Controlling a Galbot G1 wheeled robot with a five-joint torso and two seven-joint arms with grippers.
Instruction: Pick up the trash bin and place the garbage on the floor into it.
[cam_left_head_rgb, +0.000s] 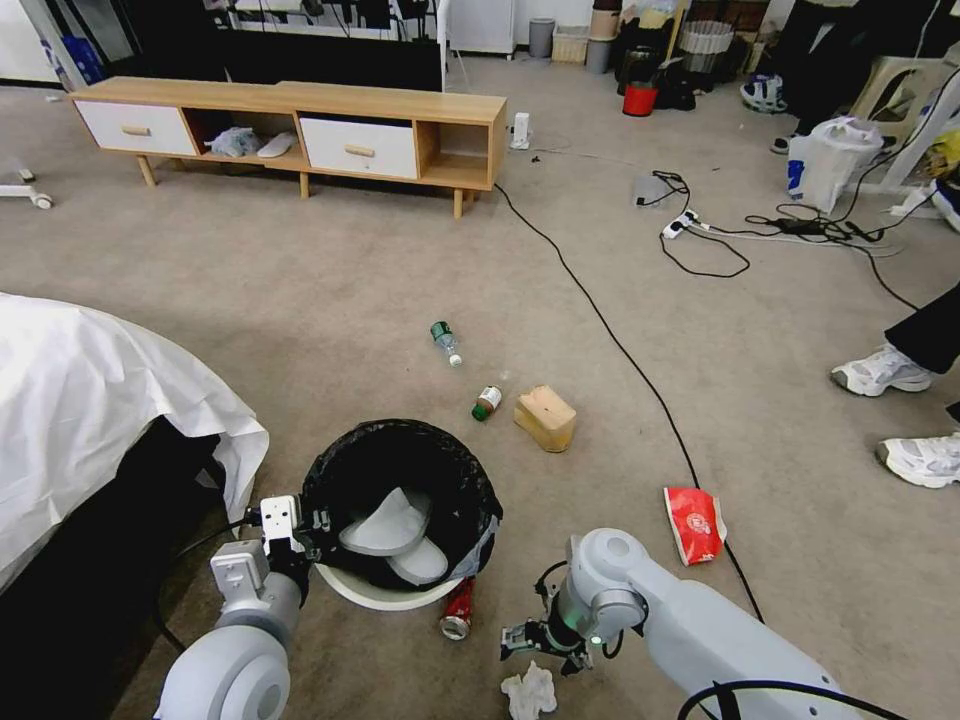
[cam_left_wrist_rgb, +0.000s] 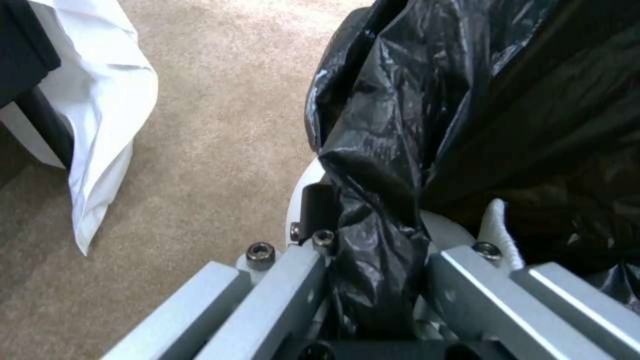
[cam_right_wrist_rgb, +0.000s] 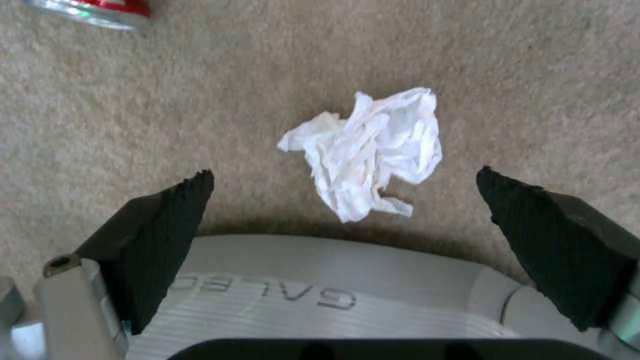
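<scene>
While your left arm reaches forward from the lower left, its left gripper (cam_left_head_rgb: 300, 530) is clamped on the near-left rim of the trash bin (cam_left_head_rgb: 385, 592), and the left wrist view shows you the black bag (cam_left_wrist_rgb: 400, 150) bunched between the two metal fingers (cam_left_wrist_rgb: 293, 285), pinched there with the white rim just behind. You have the bin sitting low in front of you, beside the white sheet (cam_left_head_rgb: 90, 390) draped on your left, with pale litter already lying inside it. Your right arm bends in from the lower right, elbow raised and wrist turned down toward the floor (cam_left_head_rgb: 300, 290). Its right gripper (cam_left_head_rgb: 540, 645) hangs just above the white crumpled tissue (cam_right_wrist_rgb: 367, 150), the dark pads (cam_right_wrist_rgb: 167, 220) spread wide to either side and touching nothing. You can see the crushed red can (cam_left_head_rgb: 458, 610) lying against the bin's near side, close to that gripper. Farther out on the carpet lie the red snack packet (cam_left_head_rgb: 694, 523), the tan box (cam_left_head_rgb: 545, 417), the small green-capped bottle (cam_left_head_rgb: 486, 403) and the green-labelled clear bottle (cam_left_head_rgb: 446, 343), with a black cable (cam_left_head_rgb: 600, 320) running past them.
</scene>
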